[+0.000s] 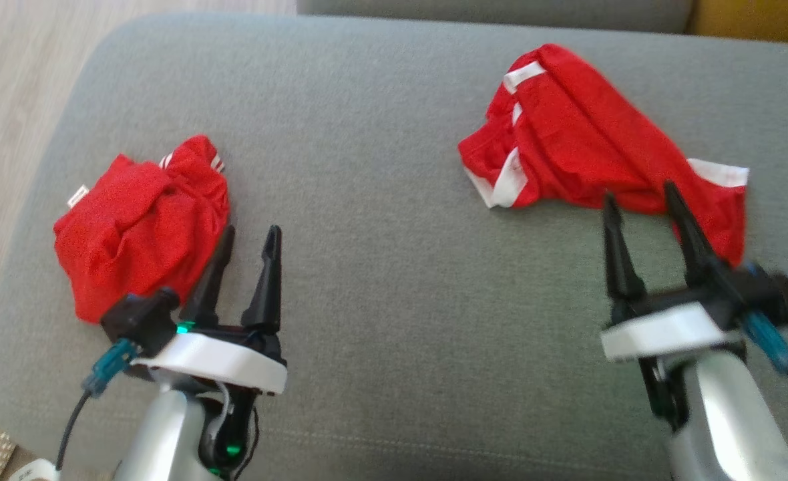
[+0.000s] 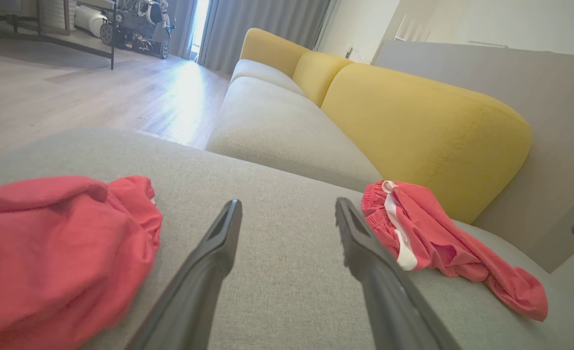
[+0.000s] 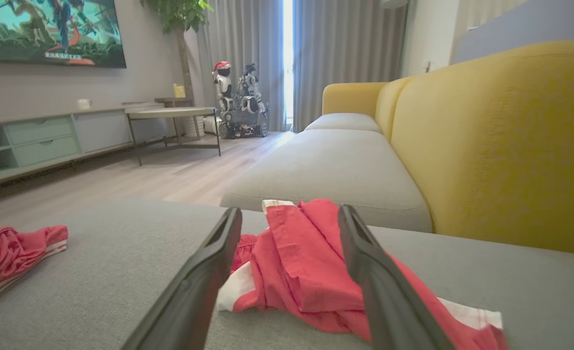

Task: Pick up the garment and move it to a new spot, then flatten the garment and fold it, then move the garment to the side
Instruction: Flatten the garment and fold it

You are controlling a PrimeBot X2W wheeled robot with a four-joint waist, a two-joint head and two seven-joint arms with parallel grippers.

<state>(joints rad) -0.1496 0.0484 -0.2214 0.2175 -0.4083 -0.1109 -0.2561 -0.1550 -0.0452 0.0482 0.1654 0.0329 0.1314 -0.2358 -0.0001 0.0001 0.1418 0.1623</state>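
In the head view both garments lie on the seat cushion (image 1: 380, 220), well apart. The bunched garment (image 1: 137, 220) is at the frame's left middle and the stretched-out garment (image 1: 587, 147) at the upper right. The left end effector (image 1: 250, 234) stands at the lower left, just right of the bunched garment. The right end effector (image 1: 638, 194) is at the lower right, its tips overlapping the stretched-out garment's lower edge. The floor (image 1: 7, 100) fills the upper left corner. In the right wrist view the backrest (image 3: 501, 146) rises at the right, behind the stretched-out garment.

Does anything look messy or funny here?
Yes: the left red garment sits bunched in a heap on the grey cushion, and the right red garment lies twisted and wrinkled. Nothing looks spilled or torn.
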